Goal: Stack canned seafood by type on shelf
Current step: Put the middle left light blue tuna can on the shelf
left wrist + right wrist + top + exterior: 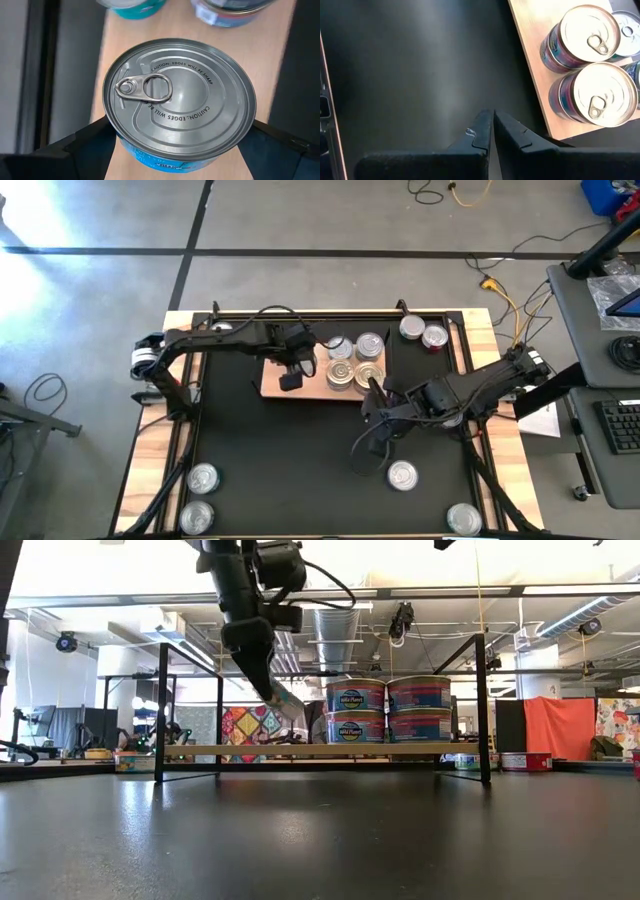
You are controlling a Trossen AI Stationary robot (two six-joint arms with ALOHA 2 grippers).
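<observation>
The shelf is a light-wood board held above the black mat on a black frame. Two stacks of blue-labelled canned seafood, with more cans behind them, stand on its right part, their silver tops close together. My left gripper hangs over the board's left part, shut on a silver-topped can with a teal side. My right gripper is shut on nothing, above the mat just off the board's near edge, beside the stacks. My left gripper pinches the can by its round side wall, one finger on each opposite side. The fingers slant steeply down from above. The can is clear of the board, pull-tab top up and tilted in the low view.
Loose cans lie on the mat: two at the near left, two toward the near right, and two at the far right. Black frame posts stand at the shelf's ends. A cable loops below my right arm.
</observation>
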